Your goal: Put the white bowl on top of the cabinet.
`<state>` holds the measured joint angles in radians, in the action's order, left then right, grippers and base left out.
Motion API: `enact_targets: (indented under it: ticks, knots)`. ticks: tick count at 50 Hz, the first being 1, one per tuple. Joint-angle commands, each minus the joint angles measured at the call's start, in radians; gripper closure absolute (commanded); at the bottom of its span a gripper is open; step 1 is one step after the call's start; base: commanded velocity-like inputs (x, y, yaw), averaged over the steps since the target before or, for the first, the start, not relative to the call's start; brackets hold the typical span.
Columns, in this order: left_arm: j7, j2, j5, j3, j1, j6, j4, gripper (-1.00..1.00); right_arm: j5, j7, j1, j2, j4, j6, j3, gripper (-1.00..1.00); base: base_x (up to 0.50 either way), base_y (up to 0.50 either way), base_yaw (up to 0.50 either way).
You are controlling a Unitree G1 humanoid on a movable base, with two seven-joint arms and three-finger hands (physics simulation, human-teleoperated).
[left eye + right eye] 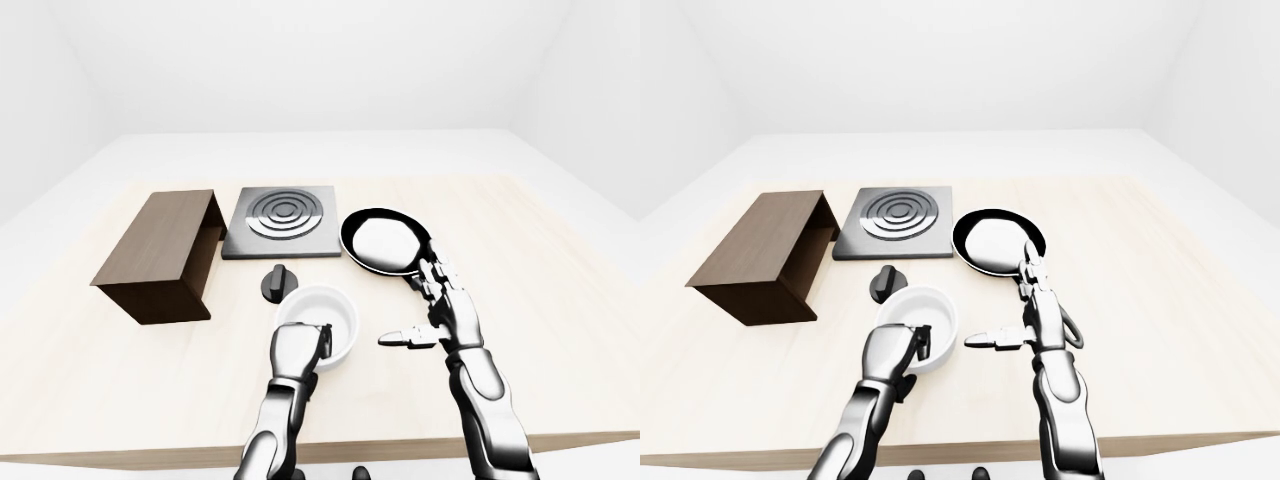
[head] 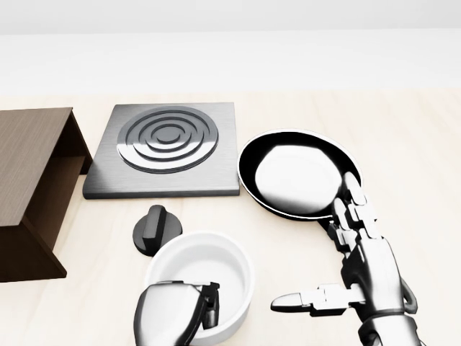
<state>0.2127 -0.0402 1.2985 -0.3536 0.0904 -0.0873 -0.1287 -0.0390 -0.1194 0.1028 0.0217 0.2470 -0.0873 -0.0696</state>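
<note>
Table [image 1: 560, 330] of pale wood carries everything in view but the held bowl. Largest item on it is the cabinet [image 1: 160, 255], a dark wooden box at the left of the left-eye view, its top flat and bare, its open side facing right. Next, a grey hob [image 1: 280, 222] with concentric rings stands just right of the cabinet. A black pan [image 1: 385, 240] with a glossy inside lies right of the hob, near it but apart. The white bowl [image 1: 320, 322] is held tilted above the table by the left hand, below the hob, well apart from the cabinet. A small black knob [image 1: 278, 283] lies just above the bowl's rim, between bowl and hob. Left hand [image 2: 176, 313] is at the bowl's near rim, fingers curled over the edge and into the bowl, so it appears to be clenched on the rim, though the contact under the knuckles is hidden. Right hand [image 1: 440, 310] is released, fingers spread and upright, thumb pointing toward the bowl, touching nothing; it hovers by the pan's lower edge. Judgement on handling: the bowl looks rigid, thick-walled, smooth and probably slippery, with moderate weight for its size. A one-sided rim pinch may let it tilt further; the rim is the only practical hold, and support from the free hand on the opposite wall would steady it. The bowl is already lifted.
</note>
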Motion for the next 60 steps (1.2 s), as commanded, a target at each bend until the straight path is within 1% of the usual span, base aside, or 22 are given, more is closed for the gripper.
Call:
enact_targets:
  ticks: [1,2,4,12,13,16,17,18,27,32,39,49,52,54,56,57,58,60]
  knots:
    - [-0.010,0.001,0.015,-0.012,0.019,0.000,0.049,1.00,0.000,-0.001,0.001,0.000,-0.001,0.000,0.000,-1.00,0.00,0.00,0.00]
    - [-0.010,0.001,0.015,-0.012,0.019,0.000,0.051,1.00,0.000,-0.001,0.001,0.000,-0.001,0.000,0.000,-1.00,0.00,0.00,0.00]
    - [-0.025,0.005,0.019,-0.018,0.033,0.000,0.108,1.00,0.000,-0.002,0.000,0.000,-0.004,0.000,-0.001,-1.00,0.00,0.00,0.00]
    - [-0.026,0.005,0.019,-0.018,0.034,0.000,0.110,1.00,0.000,-0.002,0.000,0.000,-0.004,0.000,-0.001,-1.00,0.00,0.00,0.00]
    - [-0.109,0.015,0.030,-0.037,0.055,0.000,0.297,1.00,-0.002,-0.002,-0.002,0.000,-0.002,0.000,-0.001,-1.00,0.00,0.00,0.00]
    - [-0.116,0.014,0.033,-0.037,0.057,0.000,0.309,1.00,-0.002,-0.002,-0.002,0.000,-0.002,0.000,-0.002,-1.00,0.00,0.00,0.00]
    - [-0.150,0.019,0.047,-0.051,0.079,0.000,0.400,1.00,-0.003,-0.002,-0.005,0.001,-0.002,0.000,-0.003,-1.00,0.00,0.00,0.00]
    - [-0.164,0.020,0.046,-0.056,0.086,0.000,0.430,1.00,-0.004,-0.002,-0.006,0.001,-0.002,0.000,-0.003,-1.00,0.00,0.00,0.00]
    - [-0.230,0.034,0.091,-0.099,0.130,0.000,0.582,1.00,-0.003,-0.001,-0.006,0.001,0.001,0.000,-0.001,-1.00,0.00,0.00,0.00]
    - [-0.261,0.034,0.108,-0.116,0.136,0.000,0.648,1.00,-0.004,-0.002,0.000,0.000,0.009,0.000,-0.002,-1.00,0.00,0.00,0.00]
    - [-0.288,0.039,0.136,-0.132,0.146,0.000,0.697,1.00,-0.004,-0.003,0.002,0.000,0.012,0.000,-0.002,-1.00,0.00,0.00,0.00]
    - [-0.355,0.022,0.173,-0.103,0.113,0.000,0.734,1.00,-0.004,-0.004,0.002,0.000,0.011,0.000,-0.003,-1.00,0.00,0.00,0.00]
    - [-0.394,0.010,0.201,-0.086,0.092,0.000,0.752,1.00,-0.003,-0.003,0.001,0.000,0.007,0.000,-0.002,-1.00,0.00,0.00,0.00]
    - [-0.415,0.001,0.215,-0.071,0.076,0.000,0.758,1.00,-0.004,-0.004,0.001,0.000,0.008,0.000,-0.002,-1.00,0.00,0.00,0.00]
    - [-0.451,-0.011,0.229,-0.038,0.041,0.000,0.756,1.00,-0.004,-0.004,0.002,0.000,0.009,0.000,-0.002,-1.00,0.00,0.00,0.00]
    - [-0.451,-0.013,0.230,-0.036,0.041,0.000,0.756,1.00,-0.004,-0.004,0.002,0.000,0.009,0.000,-0.002,-1.00,0.00,0.00,0.00]
    - [-0.495,-0.024,0.253,0.000,-0.013,0.000,0.749,1.00,-0.002,-0.004,0.004,-0.001,0.010,0.000,0.000,-1.00,0.00,0.00,0.00]
    - [-0.498,-0.030,0.257,0.007,-0.015,0.000,0.748,1.00,-0.002,-0.004,0.004,-0.001,0.010,0.000,0.000,-1.00,0.00,0.00,0.00]
